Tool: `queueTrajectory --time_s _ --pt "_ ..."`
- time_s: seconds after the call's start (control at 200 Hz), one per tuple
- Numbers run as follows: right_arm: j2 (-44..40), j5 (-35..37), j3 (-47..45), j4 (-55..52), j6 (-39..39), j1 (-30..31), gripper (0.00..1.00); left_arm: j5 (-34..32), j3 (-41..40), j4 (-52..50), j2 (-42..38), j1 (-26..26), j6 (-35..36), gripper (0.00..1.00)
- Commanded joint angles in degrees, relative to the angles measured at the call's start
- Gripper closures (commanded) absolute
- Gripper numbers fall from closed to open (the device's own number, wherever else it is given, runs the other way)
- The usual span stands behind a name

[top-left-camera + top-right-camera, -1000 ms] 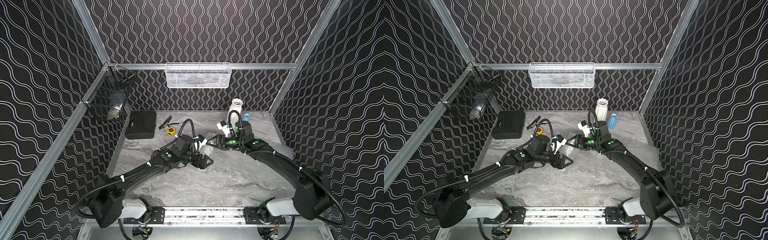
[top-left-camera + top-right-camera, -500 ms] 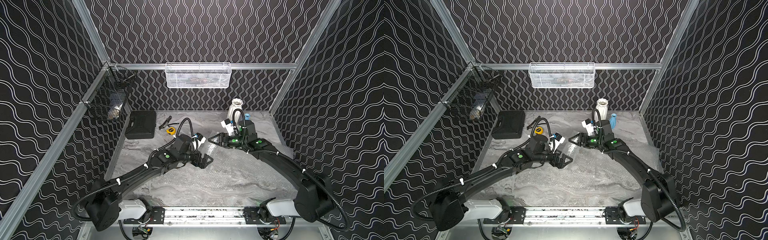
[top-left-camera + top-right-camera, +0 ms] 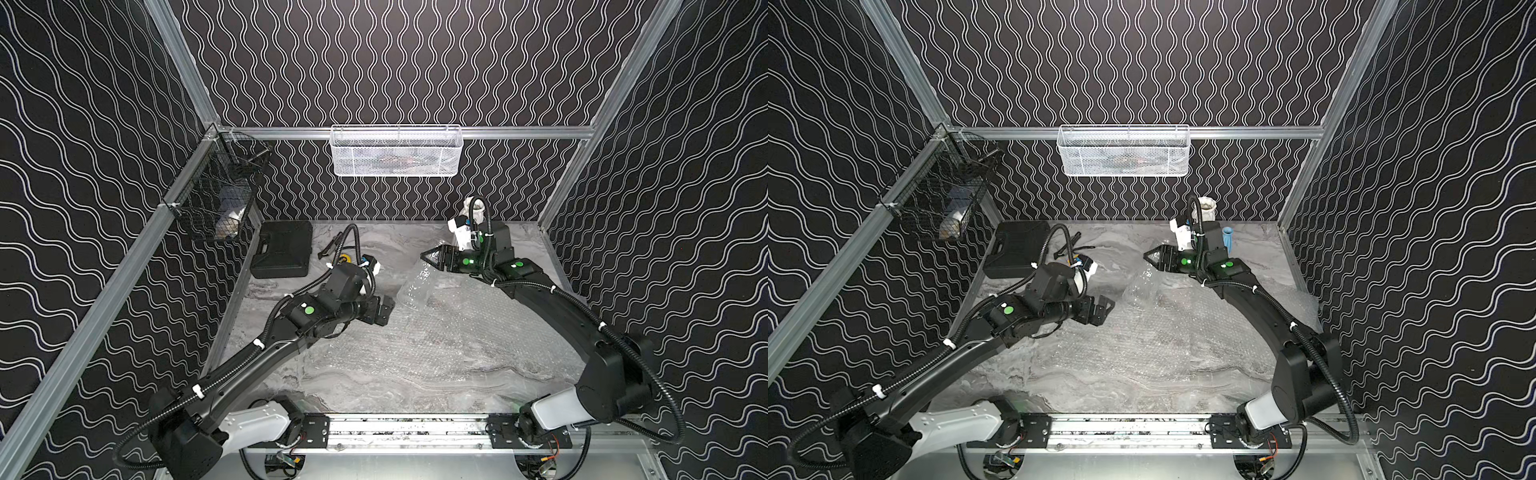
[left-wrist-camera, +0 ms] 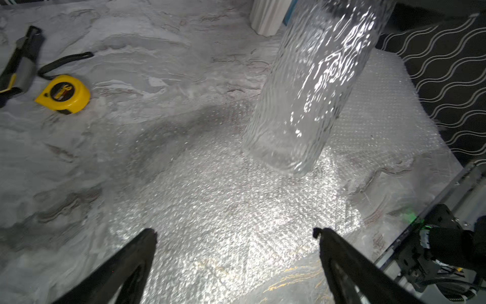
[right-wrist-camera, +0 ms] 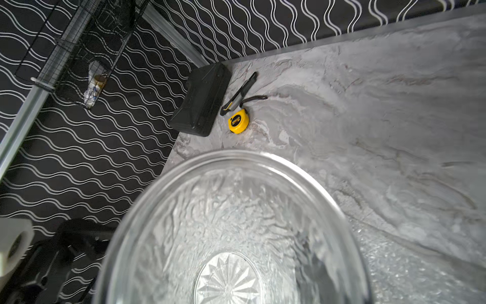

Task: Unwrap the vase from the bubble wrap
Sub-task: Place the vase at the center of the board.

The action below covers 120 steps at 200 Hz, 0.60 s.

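Grips tilted glass vase (image 4: 310, 86) at its rim with right gripper (image 3: 424, 256), base in the air above flat, spread bubble wrap (image 3: 436, 345); hovers left gripper (image 4: 233, 231) wide open, empty, above that sheet.

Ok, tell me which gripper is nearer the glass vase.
Right. The right gripper holds the vase by its rim, tilted; the left gripper is open over the bubble wrap, short of the vase's base, not touching it.

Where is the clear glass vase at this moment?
In both top views the glass vase leans mid-table over the bubble wrap, its mouth at the right gripper.
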Motion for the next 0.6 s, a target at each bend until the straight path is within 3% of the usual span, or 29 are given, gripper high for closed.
queueTrajectory --time_s 0.0,0.29,0.595 --pt "1.5 3.2 2.6 3.6 -3.1 -0.5 0.46 -0.4 -0.4 -5.0 -1.3 3.0 4.7 0.0" --pt "6.8 13.2 7.3 8.2 -9.5 -1.1 0.46 4.7 -4.3 -1.7 -1.6 8.2 6.2 0.0" --pt "14.9 23.1 11.6 13.9 -14.7 -1.2 0.46 3.3 -4.9 -3.3 -1.6 8.7 7.1 0.0"
